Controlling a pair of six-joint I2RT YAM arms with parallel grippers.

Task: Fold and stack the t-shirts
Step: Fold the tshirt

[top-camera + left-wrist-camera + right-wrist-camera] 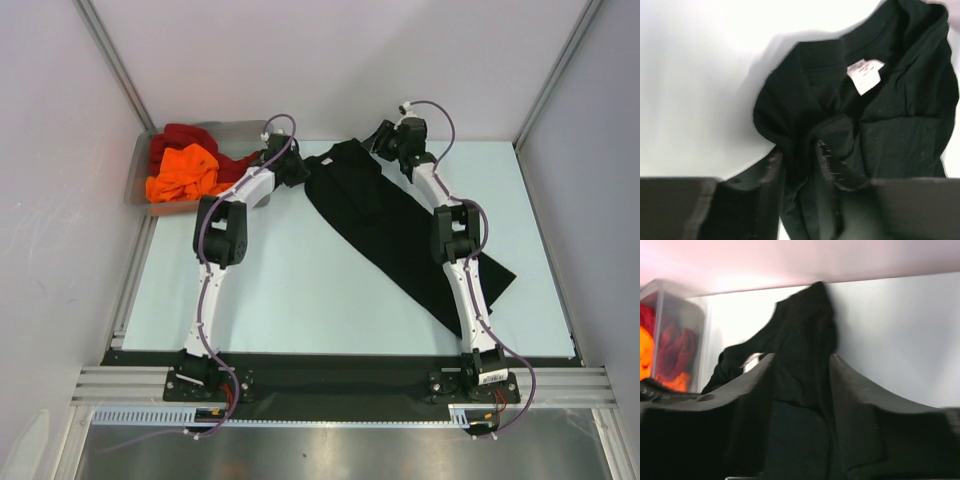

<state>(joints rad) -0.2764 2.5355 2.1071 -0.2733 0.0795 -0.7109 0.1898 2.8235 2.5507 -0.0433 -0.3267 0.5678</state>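
Your left hand (799, 167) opens at a bunched fold of the black t-shirt (900, 130) (white neck label (865, 75) facing you), pale desk (690, 100) behind.

You see the black t-shirt (400, 235) as soft matt cloth, creased, with a smooth white label (865, 76). The orange t-shirt (183, 172) and dark red t-shirt (183, 136) are likewise matt cloth. The bin (137, 165) is clear grey plastic, faintly glossy. The table (300, 290) is smooth and matt, the rail (340, 385) brushed metal. The fingers (765, 185) of your left gripper (797, 155) are matt black with rough edges.
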